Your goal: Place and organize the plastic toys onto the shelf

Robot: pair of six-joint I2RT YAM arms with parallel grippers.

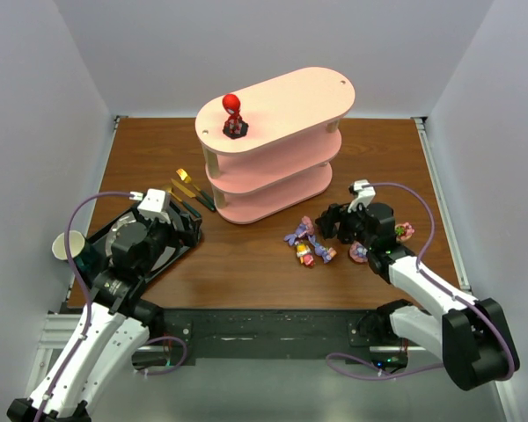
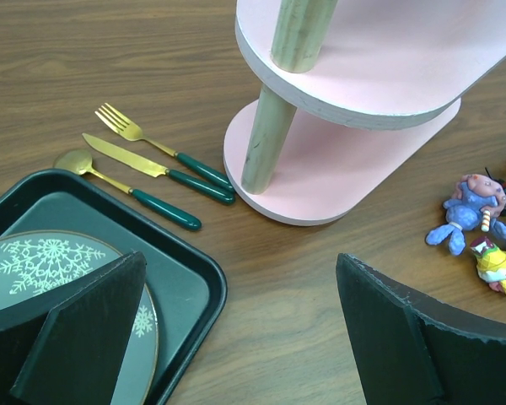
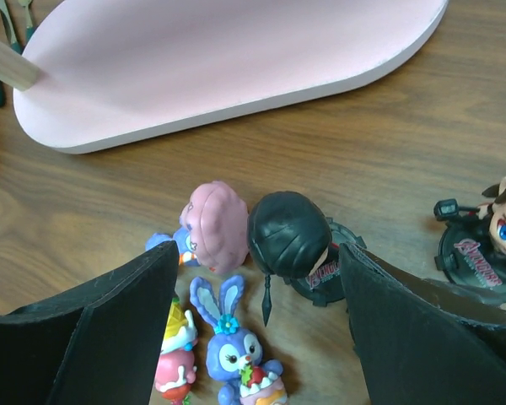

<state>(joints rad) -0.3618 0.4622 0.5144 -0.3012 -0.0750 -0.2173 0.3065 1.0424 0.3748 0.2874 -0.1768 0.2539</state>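
Note:
The pale pink shelf (image 1: 277,145) stands at the back centre, and a red figure (image 1: 234,115) on a black base is upright on its top board. Several plastic toys (image 1: 306,246) lie on the table in front of it. My right gripper (image 3: 257,283) is open low over them. A black-headed figure (image 3: 288,234) on a black base, a pink-haired figure (image 3: 215,224) and a purple bunny (image 3: 234,350) lie between its fingers. Another big-headed figure (image 3: 497,236) stands outside the right finger. My left gripper (image 2: 240,287) is open and holds nothing, above the tray.
A black tray (image 2: 185,278) with a snowflake plate (image 2: 51,261) sits at the front left. Gold and green cutlery (image 2: 152,164) lies between the tray and the shelf (image 2: 363,84). A paper cup (image 1: 68,246) is at the table's left edge. More toys (image 1: 405,231) lie right of the right gripper.

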